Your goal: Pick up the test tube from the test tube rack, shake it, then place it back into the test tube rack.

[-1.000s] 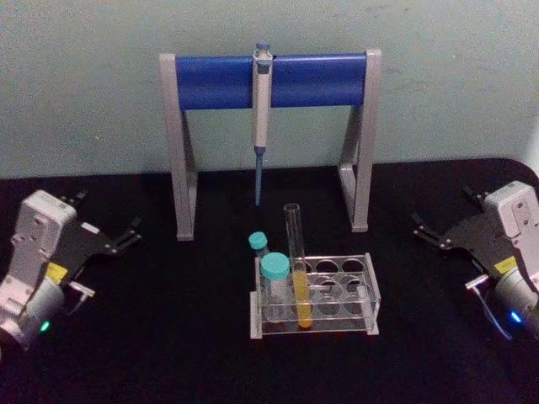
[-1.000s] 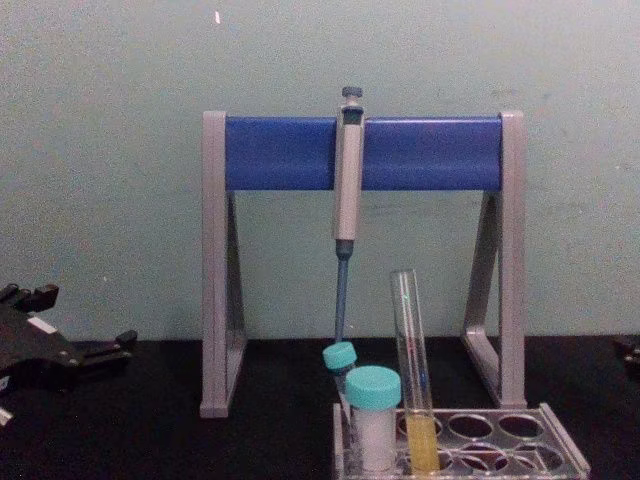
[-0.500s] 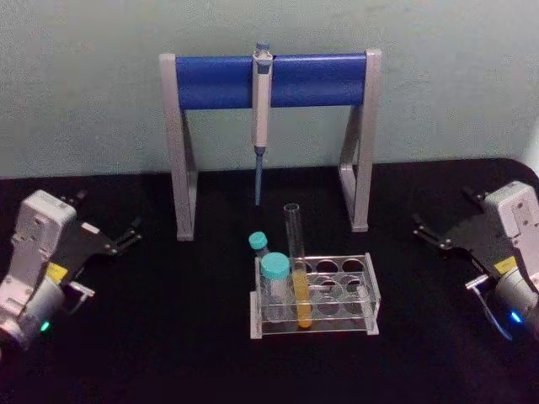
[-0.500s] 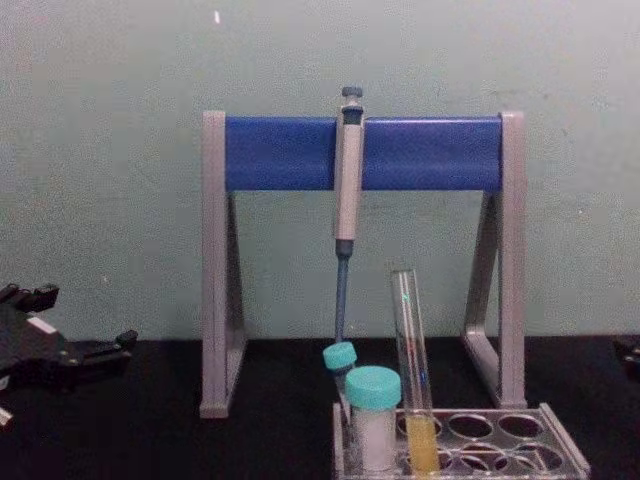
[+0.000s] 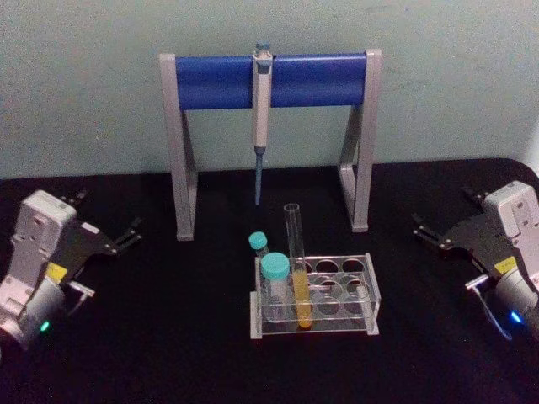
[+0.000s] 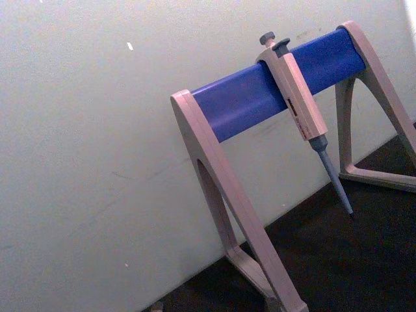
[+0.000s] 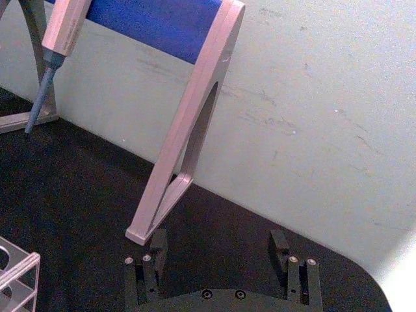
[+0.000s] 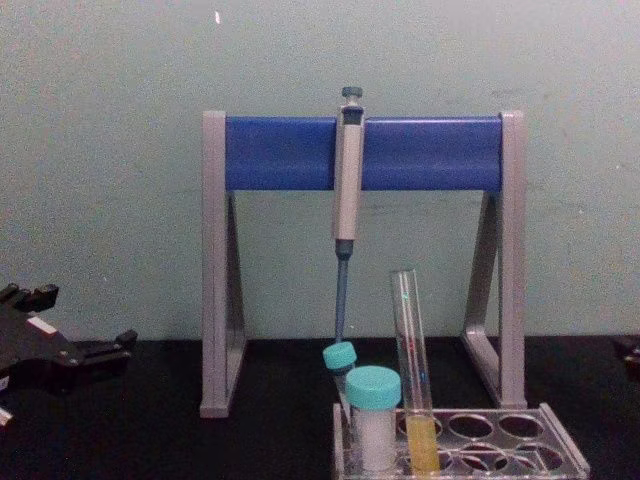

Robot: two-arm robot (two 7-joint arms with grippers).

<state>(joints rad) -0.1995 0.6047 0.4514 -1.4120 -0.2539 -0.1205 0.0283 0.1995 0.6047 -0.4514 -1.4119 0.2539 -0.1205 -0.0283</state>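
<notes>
Head view: one test tube, holding yellow liquid, stands in one clear test tube rack, just beside two teal-capped vials. Behind, one pipette hangs on one grey-blue stand. Left gripper and right gripper: fingers spread, empty, well apart from the rack. Their yellow stickers are unreadable.

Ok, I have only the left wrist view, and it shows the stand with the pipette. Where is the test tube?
Observer: The test tube stands nearly upright in the rack, in front of the stand.
Operator: Is any end effector near it?
Observer: No, the left end effector is open, far out at the left.
Operator: And the right one?
Observer: The right end effector is open too, far out at the right.
</notes>
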